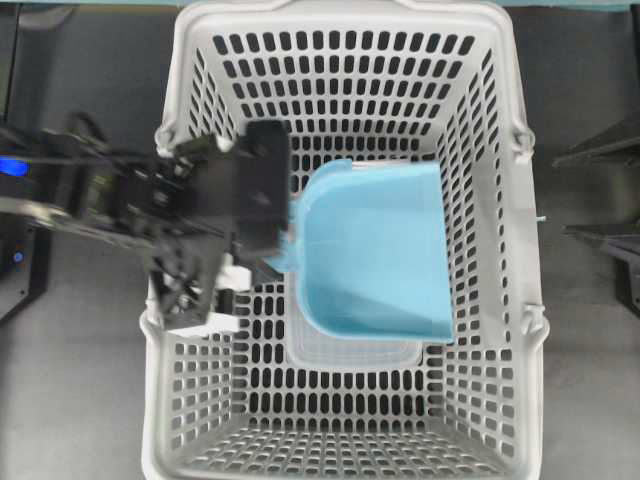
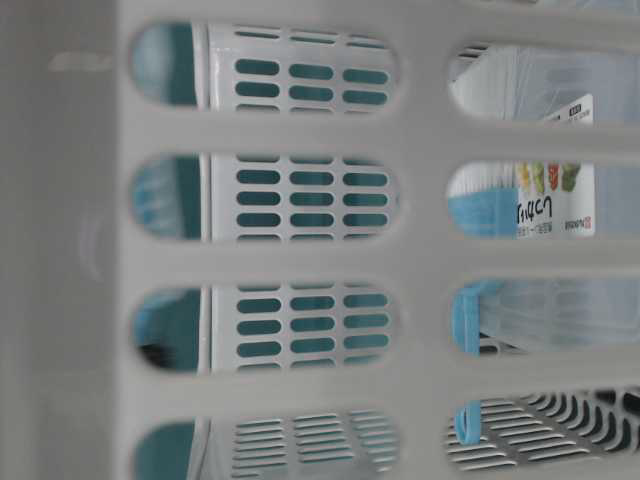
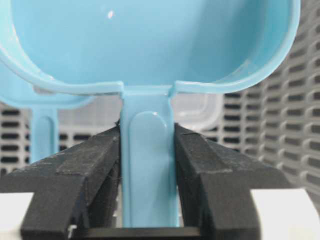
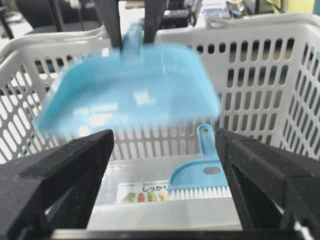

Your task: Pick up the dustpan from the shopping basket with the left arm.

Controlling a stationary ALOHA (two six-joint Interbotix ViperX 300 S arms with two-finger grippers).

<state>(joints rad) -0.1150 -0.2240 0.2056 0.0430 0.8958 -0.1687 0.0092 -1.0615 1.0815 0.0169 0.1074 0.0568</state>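
Grey shopping basket fills most of the overhead frame. Light blue dustpan sits mid-frame, lifted above the basket floor, handle pointing left. Left gripper is clamped tight on that handle; right gripper gapes wide, holding nothing.
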